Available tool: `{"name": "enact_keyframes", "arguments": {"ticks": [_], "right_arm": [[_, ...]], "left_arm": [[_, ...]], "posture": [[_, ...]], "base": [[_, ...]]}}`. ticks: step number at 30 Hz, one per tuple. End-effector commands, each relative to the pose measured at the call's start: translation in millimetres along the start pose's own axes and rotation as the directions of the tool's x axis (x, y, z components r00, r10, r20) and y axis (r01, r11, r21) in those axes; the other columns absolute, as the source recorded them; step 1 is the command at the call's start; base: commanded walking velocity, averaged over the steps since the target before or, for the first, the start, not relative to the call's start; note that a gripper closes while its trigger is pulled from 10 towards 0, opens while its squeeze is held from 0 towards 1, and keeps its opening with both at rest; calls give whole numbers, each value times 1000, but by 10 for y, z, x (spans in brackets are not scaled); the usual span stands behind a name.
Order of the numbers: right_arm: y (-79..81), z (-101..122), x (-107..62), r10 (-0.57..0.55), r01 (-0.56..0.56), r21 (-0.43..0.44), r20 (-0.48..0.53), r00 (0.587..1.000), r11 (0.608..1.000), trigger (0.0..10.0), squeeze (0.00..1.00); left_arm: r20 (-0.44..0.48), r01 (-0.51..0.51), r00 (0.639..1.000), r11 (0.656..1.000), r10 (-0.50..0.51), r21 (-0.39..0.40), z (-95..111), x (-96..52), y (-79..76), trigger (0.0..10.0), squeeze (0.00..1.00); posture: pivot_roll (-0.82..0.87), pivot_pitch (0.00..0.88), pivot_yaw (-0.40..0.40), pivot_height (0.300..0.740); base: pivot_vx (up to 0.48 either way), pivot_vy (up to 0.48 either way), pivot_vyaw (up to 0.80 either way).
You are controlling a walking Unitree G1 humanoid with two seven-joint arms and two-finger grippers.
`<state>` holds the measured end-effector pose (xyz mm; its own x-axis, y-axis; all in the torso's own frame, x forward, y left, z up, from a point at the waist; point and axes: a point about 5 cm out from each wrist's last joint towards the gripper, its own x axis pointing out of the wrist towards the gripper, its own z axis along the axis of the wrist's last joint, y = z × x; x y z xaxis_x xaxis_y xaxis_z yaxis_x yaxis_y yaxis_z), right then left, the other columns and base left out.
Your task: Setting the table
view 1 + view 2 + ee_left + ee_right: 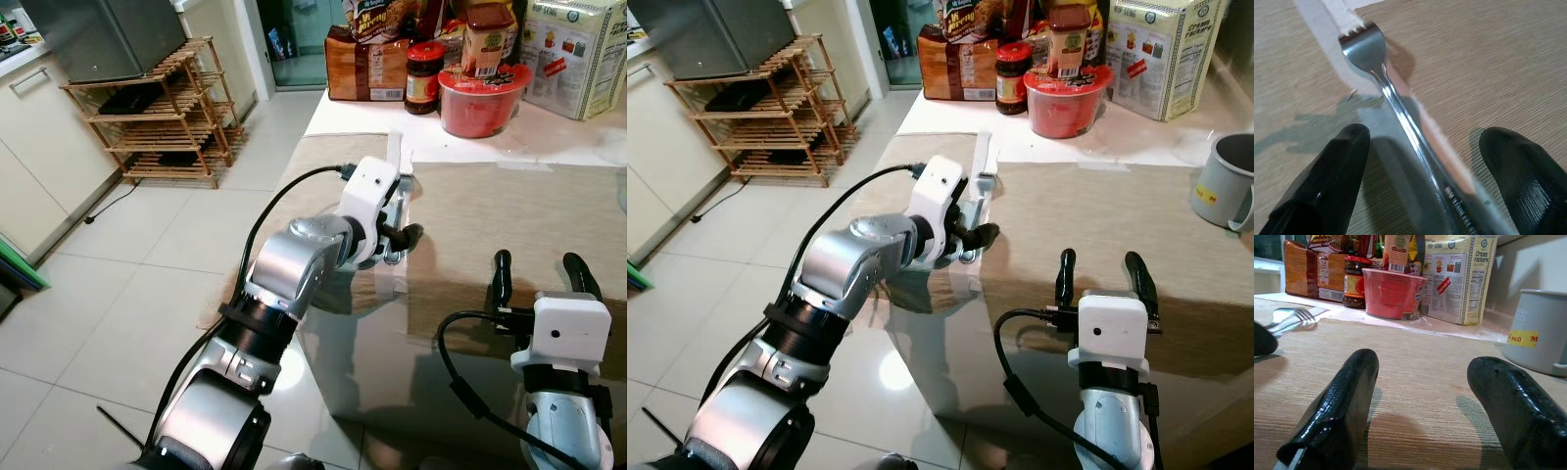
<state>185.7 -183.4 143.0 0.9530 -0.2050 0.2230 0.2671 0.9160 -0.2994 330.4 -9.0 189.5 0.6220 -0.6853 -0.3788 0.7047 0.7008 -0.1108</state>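
In the left eye view, the left gripper [404, 245] hung over the left edge of the tan placemat [509, 211], and the fork [400, 211] lay right there under it, on a white strip at the mat's edge. The fork ran long from near to far, along that edge. The right gripper [537, 272] sat at the near side of the mat, well apart from the fork, so the left arm was plainly the closer one. In the right eye view, the same was seen: the fork [978, 211] lay beside the left gripper's white wrist box, its far end pointing toward the red bowl [1065, 101] and the dark jar [1013, 78] at the far side of the table, and a grey mug [1227, 181] stood at the far right of the mat. The right gripper's two black fingers [1064, 277] were spread apart with nothing between them. In the left wrist view, the fork's shiny handle ran straight down the gap between the two black fingers [1327, 178], with its prongs [1362, 44] at the far end. The fingers were spread wide and did not touch the fork, one on each side of it. To pick it up, they would likely just need to squeeze across the thin handle. In the right wrist view, the fork showed far off to the left, and the right gripper's fingers were wide open over bare mat.
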Motion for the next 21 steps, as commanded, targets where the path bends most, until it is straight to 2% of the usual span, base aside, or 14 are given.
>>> {"name": "enact_keyframes", "arguments": {"ticks": [1,6,7,9,14,15,16,17,18,21], "right_arm": [[56,18,13,3,-3,20,12,1000,1000,10000,0],[79,10,15,2,-2,25,9,1000,1000,10000,0],[78,5,12,3,-3,25,7,1000,1000,10000,0],[74,1,11,5,-5,22,6,1000,1000,10000,0],[69,-1,14,6,-6,19,6,1000,1000,10000,0],[69,-1,16,7,-7,18,7,1000,1000,10000,0],[72,-1,22,9,-9,17,8,1000,1000,10000,0],[72,-1,22,9,-9,17,8,1000,1000,10000,0],[71,-3,29,10,-10,17,8,1000,1000,10000,0],[71,-3,31,10,-10,17,8,1000,1000,10000,0]], "left_arm": [[-16,6,1000,1000,-7,-25,26,-10,36,10000,0],[-49,3,999,1000,-4,-19,6,14,39,10000,0],[-106,0,994,999,-5,-48,-98,37,46,10000,0],[-147,-1,989,998,-9,-67,-176,49,43,10000,0],[-179,-35,984,995,18,-95,-243,71,86,10000,0],[-187,-49,982,993,29,-105,-267,81,108,7412,0],[-201,-75,978,989,49,-124,-317,100,155,4275,0],[-201,-75,978,989,49,-124,-317,100,155,4275,0],[-201,-91,978,987,63,-136,-340,111,178,0,0],[-205,-105,976,984,74,-145,-369,122,198,0,0]], "posture": [[-150,0,204,710],[-150,0,208,710],[-154,0,204,710],[-155,0,201,710],[-154,0,198,710],[-153,0,197,710],[-154,0,196,710],[-154,0,196,710],[-153,0,194,710],[-154,0,193,710]], "base": [[0,0,0],[0,0,0],[0,0,0],[0,0,0],[0,0,0],[0,0,0],[0,0,0],[0,0,0],[0,0,0],[0,0,0]]}}
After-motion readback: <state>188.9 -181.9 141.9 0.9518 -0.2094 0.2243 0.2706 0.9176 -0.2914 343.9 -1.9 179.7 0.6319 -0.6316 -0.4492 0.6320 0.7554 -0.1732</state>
